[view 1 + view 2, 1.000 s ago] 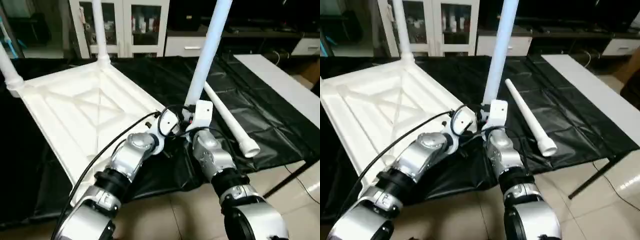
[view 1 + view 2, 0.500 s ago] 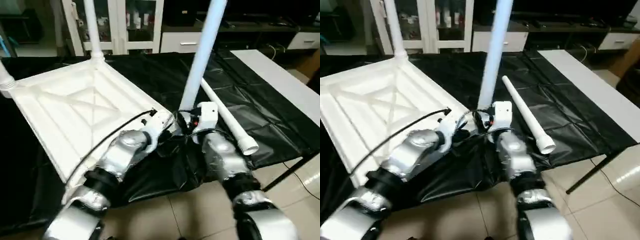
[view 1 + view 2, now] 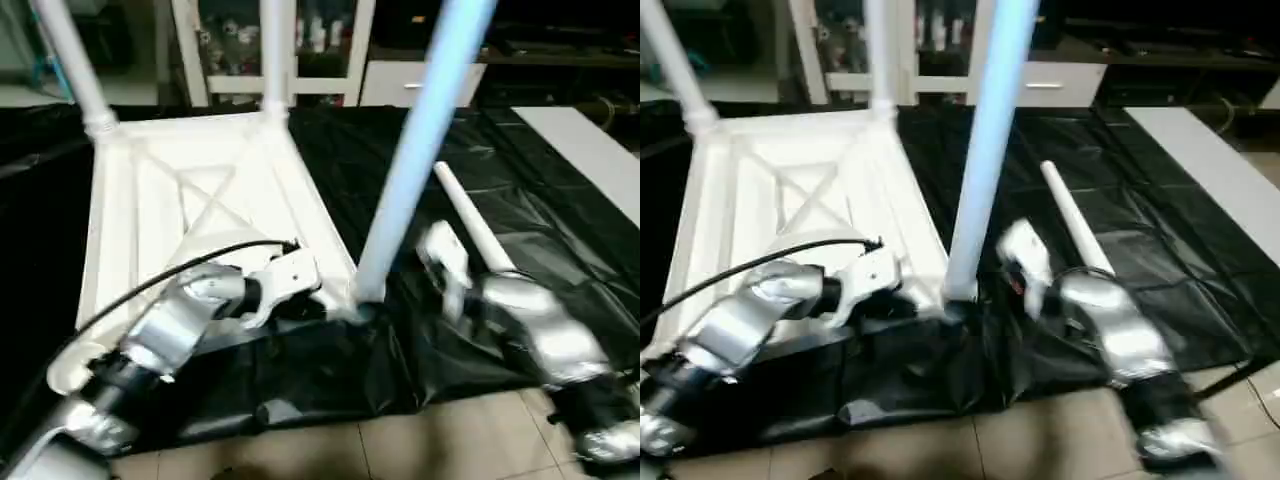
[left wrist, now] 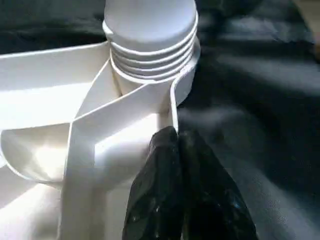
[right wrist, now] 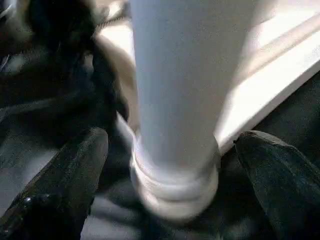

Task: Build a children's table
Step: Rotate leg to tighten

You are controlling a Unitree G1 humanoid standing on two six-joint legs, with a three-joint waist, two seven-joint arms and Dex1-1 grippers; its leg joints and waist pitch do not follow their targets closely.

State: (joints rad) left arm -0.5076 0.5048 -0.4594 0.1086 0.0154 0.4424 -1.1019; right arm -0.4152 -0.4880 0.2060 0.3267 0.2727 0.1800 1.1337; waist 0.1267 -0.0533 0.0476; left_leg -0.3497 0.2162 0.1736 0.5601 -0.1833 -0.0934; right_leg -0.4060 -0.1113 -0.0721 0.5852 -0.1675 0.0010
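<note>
The children's table (image 3: 190,190) lies upside down on the black-draped worktable (image 3: 560,230), three legs standing in its corner sockets. The left gripper (image 4: 177,145), fingers pressed together, touches the rim beside the near-corner leg (image 3: 415,160). The right gripper (image 5: 172,150) is spread wide around that leg's base — clear on both sides. A loose leg (image 3: 475,225) lies just beyond it.

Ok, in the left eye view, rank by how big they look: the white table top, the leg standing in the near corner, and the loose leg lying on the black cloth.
1. Table top, clearly the largest.
2. Near-corner leg, though it is closest to the camera, so it looks bigger than it is.
3. Loose leg, smallest as seen; the right arm hides part of it.
</note>
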